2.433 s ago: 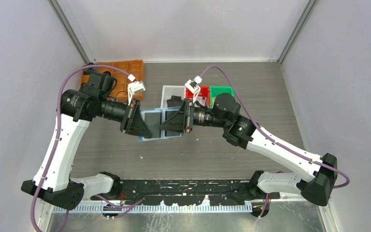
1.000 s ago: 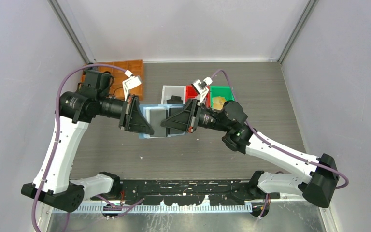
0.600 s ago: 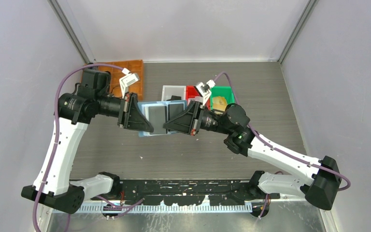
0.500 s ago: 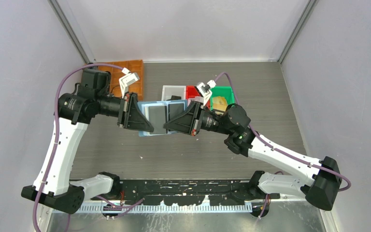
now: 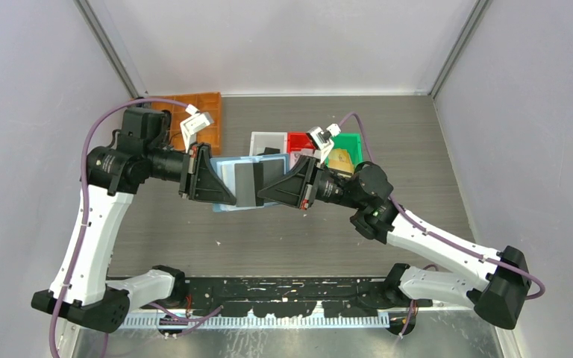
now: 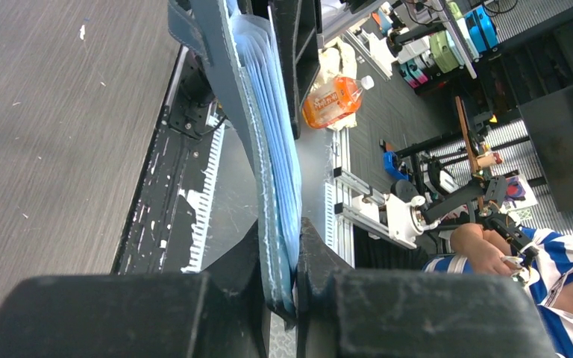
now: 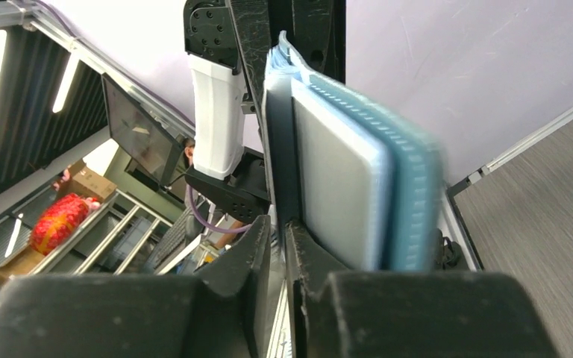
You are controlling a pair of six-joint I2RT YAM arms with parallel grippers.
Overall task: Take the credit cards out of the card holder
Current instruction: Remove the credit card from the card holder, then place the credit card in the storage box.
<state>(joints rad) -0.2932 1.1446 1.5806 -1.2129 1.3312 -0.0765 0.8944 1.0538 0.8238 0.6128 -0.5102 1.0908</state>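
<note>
The card holder hangs open above the table's middle, pale blue inside. My left gripper is shut on its left edge, and the left wrist view shows the blue layers pinched between the jaws of that gripper. A pale credit card sits in a pocket, also seen close up as a pale card in the right wrist view. A dark card lies across the holder's middle. My right gripper meets it from the right. Its jaws are closed on the dark card's thin edge.
An orange compartment tray lies at the back left. Behind the holder stand a white bin, a red bin and a green bin with something yellowish in it. Grey walls close in both sides.
The right jaws have closed on the dark card. The holder and left gripper have risen a little. The right arm has shifted right.
</note>
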